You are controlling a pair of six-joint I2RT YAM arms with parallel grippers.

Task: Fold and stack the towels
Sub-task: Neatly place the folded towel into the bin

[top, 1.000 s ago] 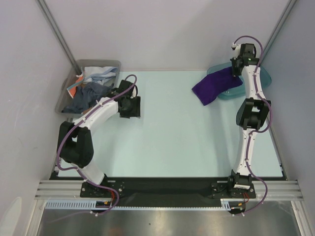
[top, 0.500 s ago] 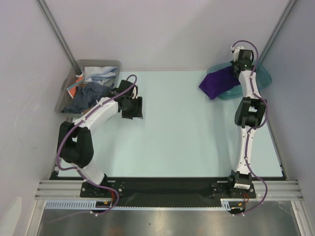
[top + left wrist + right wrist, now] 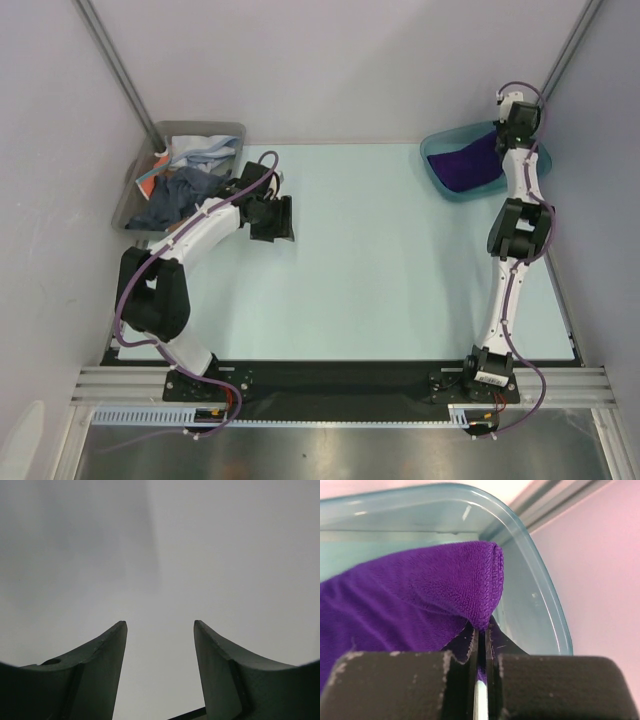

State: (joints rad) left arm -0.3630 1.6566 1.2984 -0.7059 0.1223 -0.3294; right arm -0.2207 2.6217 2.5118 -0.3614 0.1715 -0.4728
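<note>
At the table's (image 3: 400, 290) far right corner, the right gripper (image 3: 481, 641) pinches the purple towel (image 3: 410, 595) inside the teal bin (image 3: 395, 510). Stacking step; next it must let go. The left gripper (image 3: 160, 630) gapes wide, empty.

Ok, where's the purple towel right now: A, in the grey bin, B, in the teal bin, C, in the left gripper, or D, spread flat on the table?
B: the purple towel lies inside the teal bin, with the right gripper pinching its edge.

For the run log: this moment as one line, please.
left tool: open, empty | right tool: shut on purple towel, inside teal bin | other towels: in grey bin
</note>
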